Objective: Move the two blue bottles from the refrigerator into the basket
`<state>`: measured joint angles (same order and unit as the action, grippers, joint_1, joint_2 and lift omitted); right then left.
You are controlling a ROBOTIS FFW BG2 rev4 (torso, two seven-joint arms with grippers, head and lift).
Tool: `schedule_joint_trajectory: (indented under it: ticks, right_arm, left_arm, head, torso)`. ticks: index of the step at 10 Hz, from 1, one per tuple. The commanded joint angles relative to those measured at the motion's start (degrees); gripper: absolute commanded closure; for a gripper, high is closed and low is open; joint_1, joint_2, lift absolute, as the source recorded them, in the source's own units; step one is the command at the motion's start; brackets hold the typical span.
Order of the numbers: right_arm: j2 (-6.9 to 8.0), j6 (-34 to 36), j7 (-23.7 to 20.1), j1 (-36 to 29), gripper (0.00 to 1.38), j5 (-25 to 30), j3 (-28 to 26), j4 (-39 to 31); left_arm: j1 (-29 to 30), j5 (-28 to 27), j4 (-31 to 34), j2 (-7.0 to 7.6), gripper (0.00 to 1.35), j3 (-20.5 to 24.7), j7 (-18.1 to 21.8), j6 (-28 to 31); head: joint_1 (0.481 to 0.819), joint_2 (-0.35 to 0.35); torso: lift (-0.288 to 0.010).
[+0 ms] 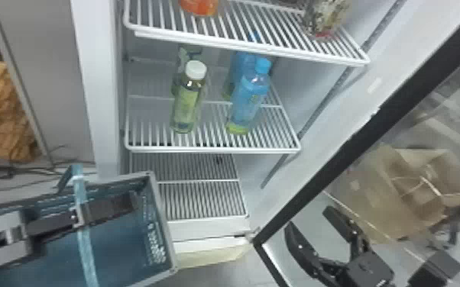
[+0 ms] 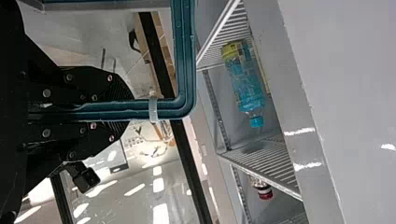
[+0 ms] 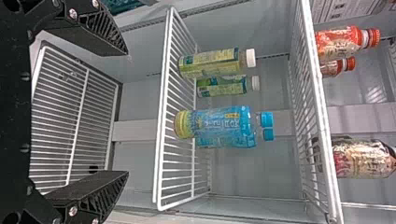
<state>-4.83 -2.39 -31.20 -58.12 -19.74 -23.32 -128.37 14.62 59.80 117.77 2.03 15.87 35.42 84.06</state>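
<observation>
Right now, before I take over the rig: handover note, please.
Left tool: shut on the handle of the basket.
Right tool: open, holding nothing, facing the shelves.
Bottles: front blue bottle and rear blue bottle upright on one refrigerator shelf, one behind the other.
Done: basket held by the open refrigerator; no blue bottle in it yet.
Left: move both across. I'd take the front one first.

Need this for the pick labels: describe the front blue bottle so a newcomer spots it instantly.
Inside the refrigerator, head view, go to the middle shelf. Right half, upright: blue bottle, blue cap, yellow-green base. It stands nearer the front edge than its blue twin; the green bottles to its left have white caps.
</observation>
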Motion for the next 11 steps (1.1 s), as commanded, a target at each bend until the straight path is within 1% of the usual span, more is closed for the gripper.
schedule_joint_trajectory:
  ticks: [1,8,9,11]
  right_arm:
    - [0.0,0.0,0.0,0.0,0.15,0.0,0.0,0.2]
    - [-0.18,0.0,0.0,0.7,0.15,-0.1,0.2,0.5]
    - [-0.44,0.0,0.0,1.5,0.15,-0.3,0.8,0.8]
    - [-1.67,-0.1,0.0,5.0,0.14,-0.1,2.4,2.6]
  left_arm:
    - [-0.1,0.2,0.0,-0.1,1.19,0.1,0.0,-0.2]
    - [-0.3,1.1,0.0,-0.27,1.19,0.4,-0.1,-1.0]
    - [-0.3,1.2,0.0,-0.27,1.19,0.4,-0.1,-1.1]
    - [-0.3,1.2,0.0,-0.27,1.19,0.4,-0.1,-1.2]
  head:
    - [0.695,-0.35]
    - [0.695,-0.35]
    - [0.695,-0.35]
    - [0.695,-0.35]
  torso:
    - [-0.216]
    - [-0.216]
    - [-0.216]
    - [-0.216]
